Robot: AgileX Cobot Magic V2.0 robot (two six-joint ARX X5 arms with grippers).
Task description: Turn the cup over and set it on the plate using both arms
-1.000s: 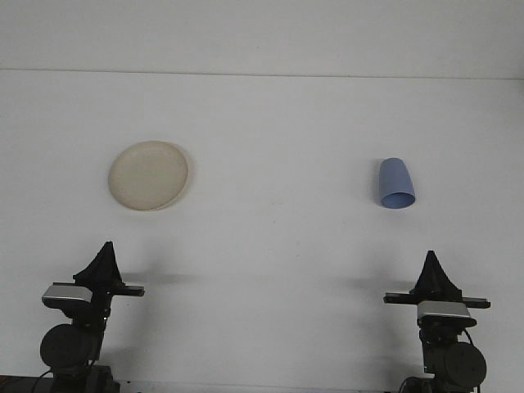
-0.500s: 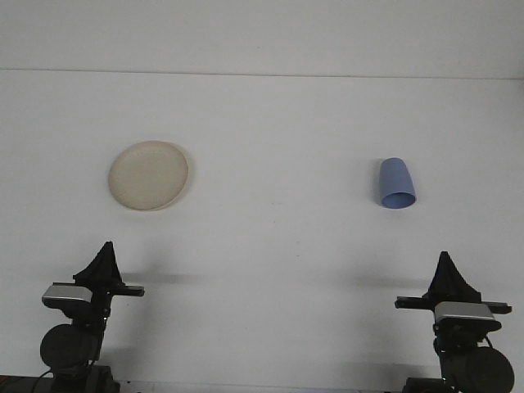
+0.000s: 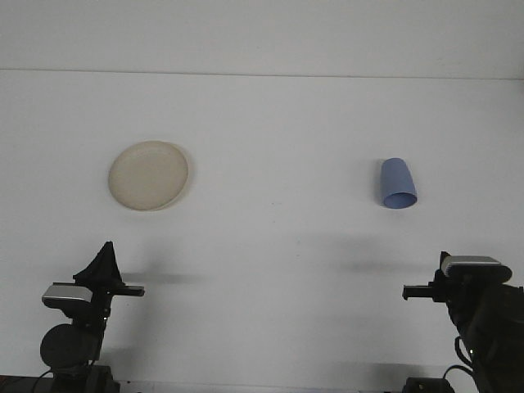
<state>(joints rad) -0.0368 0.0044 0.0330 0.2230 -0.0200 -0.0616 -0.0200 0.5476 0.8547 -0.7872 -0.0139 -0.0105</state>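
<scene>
Cup first: small blue plastic tumbler-shaped cup (image 3: 398,184) sits on the right half of the white bench (image 3: 270,246), well back from the near edge, wide rim toward the camera, narrower closed base up/away. Can't tell for sure whether it stands mouth-down or lies tilted. Round cream plastic plate (image 3: 149,175) is on the left half, well apart from the cup, nothing on it.

Left gripper (image 3: 104,260) hangs low by the near-left edge, right gripper (image 3: 419,291) low by the near-right edge; neither touches anything. Jaws are shut on the left one; can't tell jaw state on the right from this angle.

Judgement: cup looks light, stiff, smooth-walled, so likely slippery and easy to knock or roll. Tapered wall could squirt out of a pinch. Best hold is across the body mid-height, or over the rim.
</scene>
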